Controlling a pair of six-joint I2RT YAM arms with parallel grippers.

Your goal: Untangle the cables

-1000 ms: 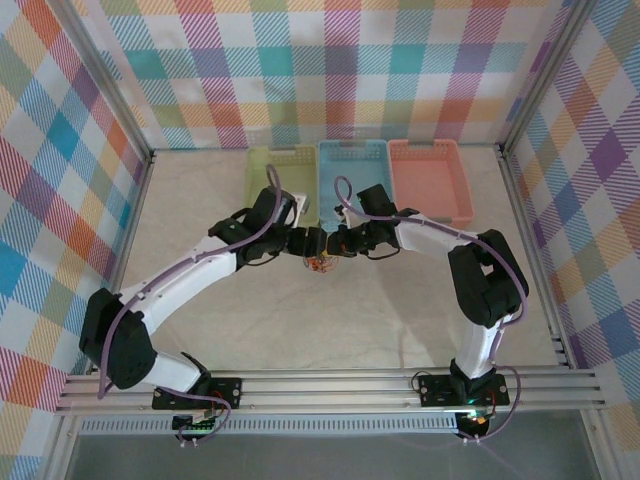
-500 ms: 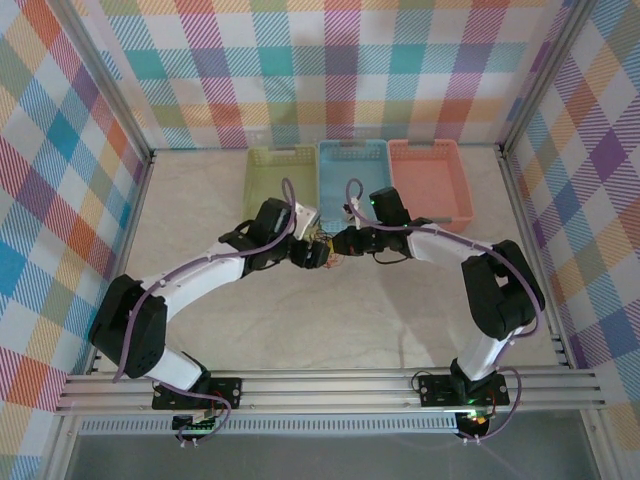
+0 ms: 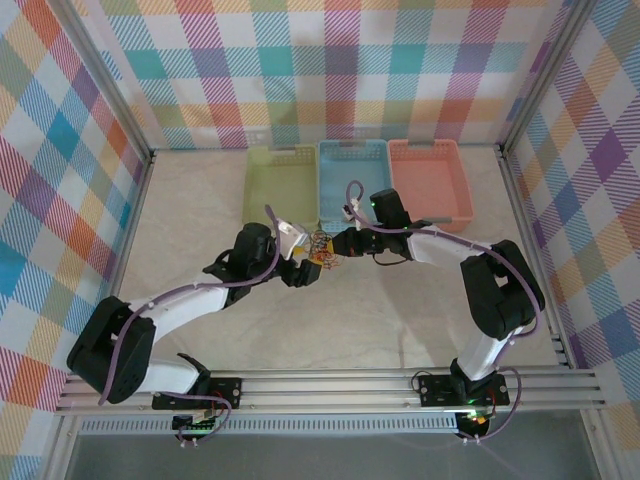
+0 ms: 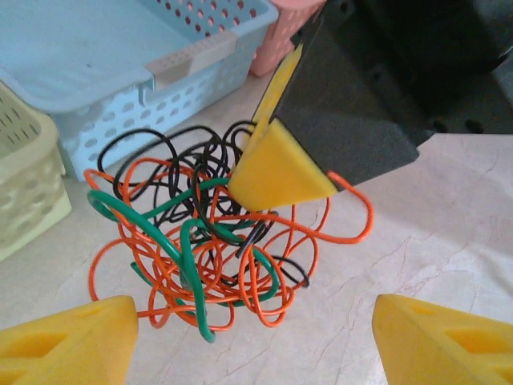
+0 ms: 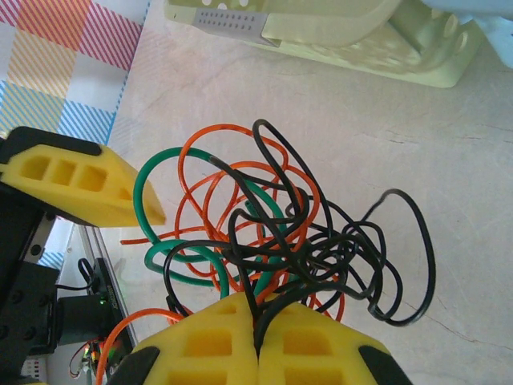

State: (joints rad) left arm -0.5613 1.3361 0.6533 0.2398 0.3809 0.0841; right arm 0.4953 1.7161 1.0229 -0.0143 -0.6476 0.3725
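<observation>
Orange, black and green cables (image 3: 322, 252) hang as one tangle above the counter (image 3: 200, 220), at 6 o'clock of the blue basket (image 3: 352, 160), between the left end effector (image 3: 308, 270) and the right end effector (image 3: 333, 246). From the left wrist, the left end effector's yellow fingers (image 4: 68, 345) stand wide apart at 6 o'clock of the tangle, touching nothing. From the right wrist, the right end effector is clamped on the cables' black and orange loops.

A pale marbled table (image 3: 400, 310) carries three plastic baskets side by side along its far edge: green basket (image 3: 280, 175), blue basket (image 3: 353, 170), pink basket (image 3: 428, 180).
</observation>
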